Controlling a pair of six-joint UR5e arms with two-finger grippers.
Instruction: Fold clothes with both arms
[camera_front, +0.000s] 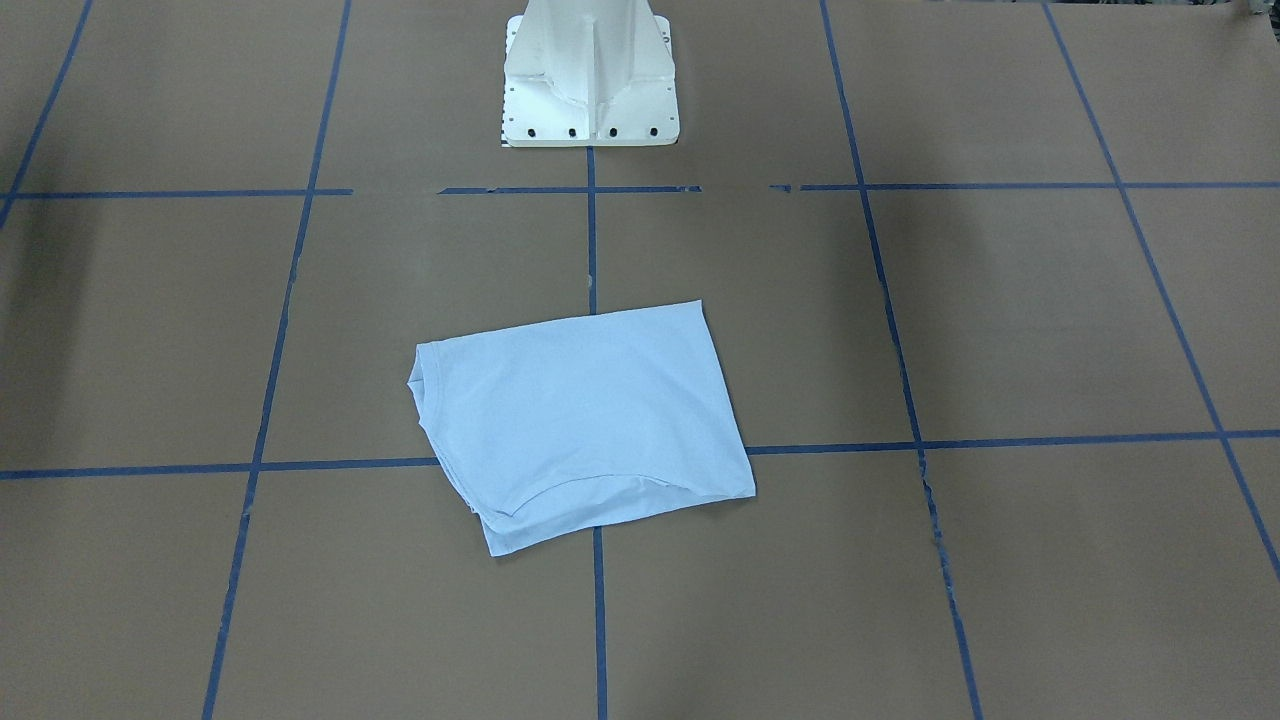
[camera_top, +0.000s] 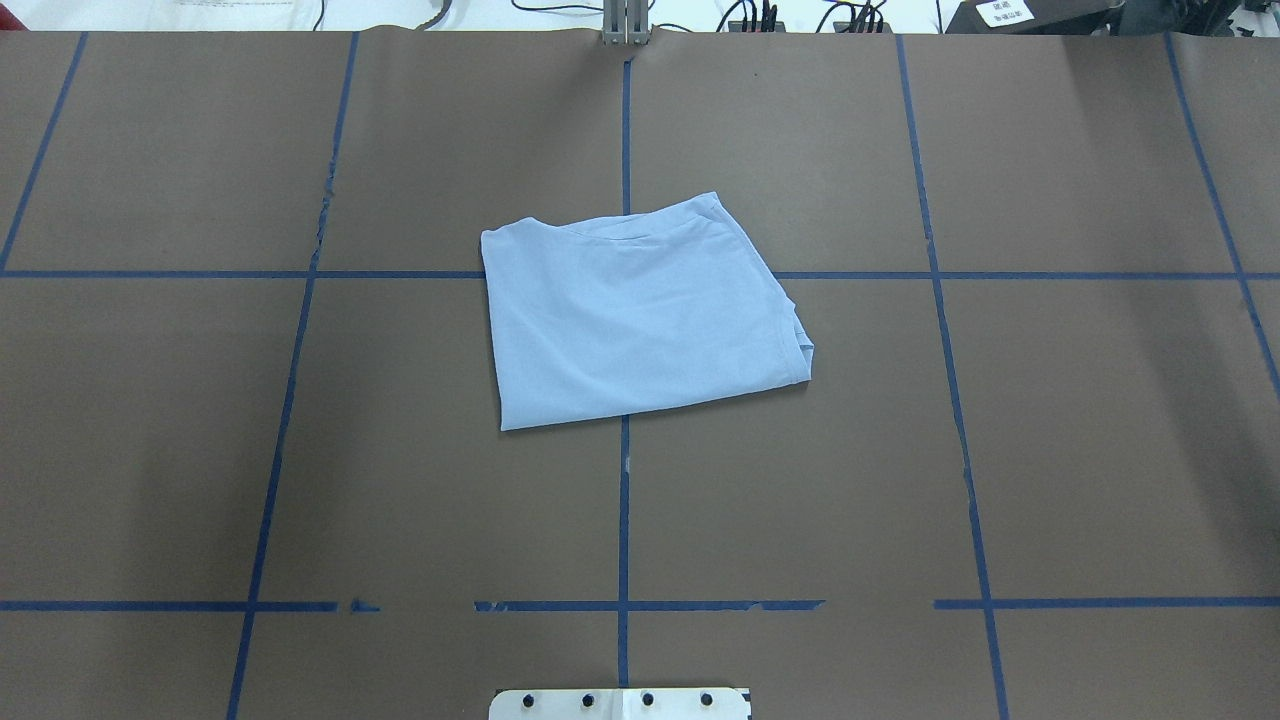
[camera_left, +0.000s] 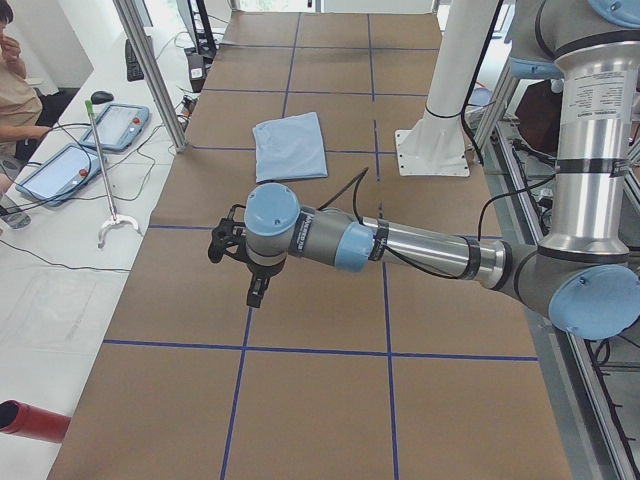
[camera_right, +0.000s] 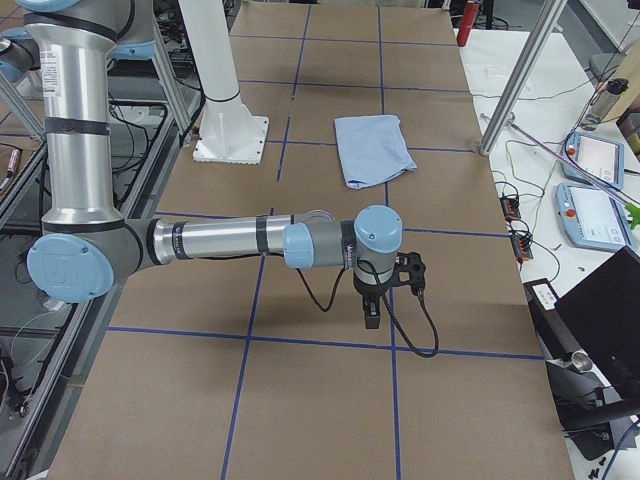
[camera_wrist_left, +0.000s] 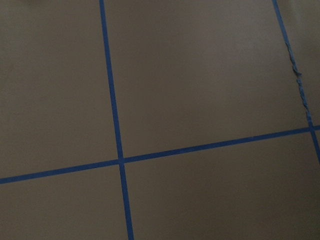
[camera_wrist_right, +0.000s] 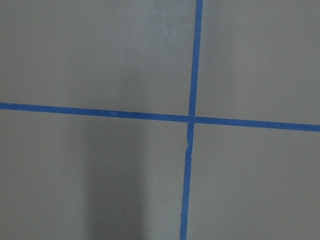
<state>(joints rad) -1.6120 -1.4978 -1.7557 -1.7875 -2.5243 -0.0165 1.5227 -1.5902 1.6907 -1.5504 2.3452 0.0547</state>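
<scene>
Over brown paper-covered desk (camera_top: 1050, 450), blue tape grid (camera_top: 624, 520): left black two-finger tool (camera_left: 256, 296) and right black two-finger tool (camera_right: 371, 315), each hanging above the paper, opening cannot be told. Farther along, mid-desk: light blue fabric T-shirt (camera_top: 640, 315), folded flat into a rough rectangle, well apart from both tools.
</scene>
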